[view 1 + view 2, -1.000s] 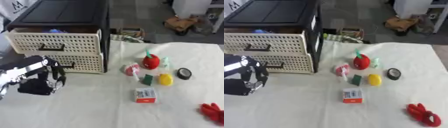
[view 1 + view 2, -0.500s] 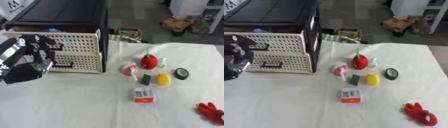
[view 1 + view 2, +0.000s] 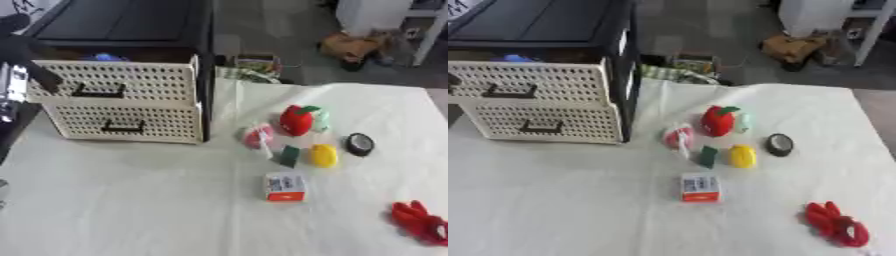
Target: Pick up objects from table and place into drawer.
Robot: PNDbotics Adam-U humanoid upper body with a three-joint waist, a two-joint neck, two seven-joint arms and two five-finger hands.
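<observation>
A black cabinet [image 3: 131, 20] stands at the table's back left with two cream perforated drawers. The top drawer [image 3: 114, 82] is pulled out, and something blue [image 3: 103, 57] lies inside it. The lower drawer [image 3: 122, 125] sits further in. My left hand [image 3: 19, 50] shows as a black blurred shape at the left edge, beside the top drawer's front. On the white cloth lie a red apple-like toy [image 3: 296, 120], a pink round thing [image 3: 258, 136], a small green block [image 3: 289, 155], a yellow piece [image 3: 324, 155], a black disc [image 3: 359, 144], a white and orange box [image 3: 284, 186] and a red object [image 3: 837, 225].
Beyond the table's far edge the floor holds a brown cardboard box [image 3: 350, 45], a patterned packet [image 3: 254, 67] and white furniture [image 3: 376, 15]. Bare white cloth [image 3: 131, 200] covers the near left of the table.
My left hand has risen from in front of the lower drawer up to the top drawer's left end and has slid mostly out of view. The objects on the cloth have not moved.
</observation>
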